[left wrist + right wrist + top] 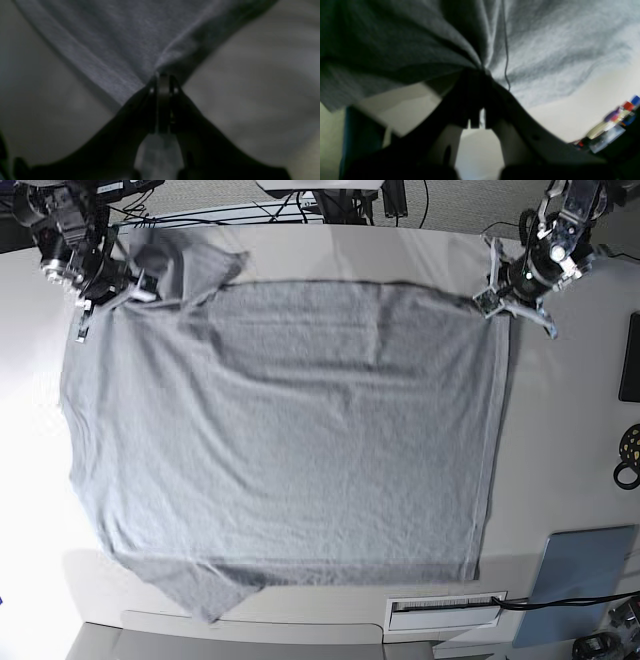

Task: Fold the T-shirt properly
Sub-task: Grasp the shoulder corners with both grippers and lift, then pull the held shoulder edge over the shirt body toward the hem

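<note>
The T-shirt [290,430] lies spread flat, plain side up, over most of the tabletop [570,430], and both hands sit on its far edge, one at each far corner. In the base view the left hand [497,298] is at the top-right corner and the right hand [100,298] at the top-left, near a sleeve that lies bunched beside it.

The left wrist view shows the left hand [163,77] clenched on a corner of cloth, the grey fabric [120,37] fanning away from the pinch. The right wrist view shows the same for the right hand [480,71]: its jaws are closed on a gathered tuck of the shirt [545,45], with folds radiating from the grip.

So the whole body of the shirt stretches away from both hands toward the near edge of the tabletop. The held edge runs side to side between the two hands, and the cloth appears fairly taut along it. Neither arm is nearer the rest of the garment; they stand level with each other, well apart, on the one edge.

The likely next move is a joint one: smooth the shirt flat by drawing this far edge slightly further away from the near hem, where a second sleeve [195,595] pokes out. Keeping the hands level should matter, or the shirt would probably skew.
</note>
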{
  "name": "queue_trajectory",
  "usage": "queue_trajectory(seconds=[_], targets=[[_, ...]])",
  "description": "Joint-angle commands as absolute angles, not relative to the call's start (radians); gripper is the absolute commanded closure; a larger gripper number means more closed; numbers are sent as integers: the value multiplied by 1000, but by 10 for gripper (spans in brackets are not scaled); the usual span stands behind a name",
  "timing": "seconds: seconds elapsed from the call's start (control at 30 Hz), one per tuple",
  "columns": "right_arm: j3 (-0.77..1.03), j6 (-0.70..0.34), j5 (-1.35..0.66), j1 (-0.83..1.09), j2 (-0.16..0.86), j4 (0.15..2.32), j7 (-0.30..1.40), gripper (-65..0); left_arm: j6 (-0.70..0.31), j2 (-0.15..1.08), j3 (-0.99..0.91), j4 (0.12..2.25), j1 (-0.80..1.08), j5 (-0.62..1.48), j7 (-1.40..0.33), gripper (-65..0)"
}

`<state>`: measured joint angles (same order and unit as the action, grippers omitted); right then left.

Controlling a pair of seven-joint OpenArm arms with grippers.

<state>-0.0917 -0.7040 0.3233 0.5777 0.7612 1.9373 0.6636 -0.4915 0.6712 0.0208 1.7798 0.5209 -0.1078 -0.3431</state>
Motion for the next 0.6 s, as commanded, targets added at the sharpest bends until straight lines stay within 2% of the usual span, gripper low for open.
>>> queue_trajectory(seconds=[0.0,0.57], targets=[[-76,-698,329,591,781,1957,679,0,-527,682,1,1794,555,-86,-378,0],[34,-690,276,837,775,2097,760,0,-628,682,-282,1911,796,61,-374,0]])
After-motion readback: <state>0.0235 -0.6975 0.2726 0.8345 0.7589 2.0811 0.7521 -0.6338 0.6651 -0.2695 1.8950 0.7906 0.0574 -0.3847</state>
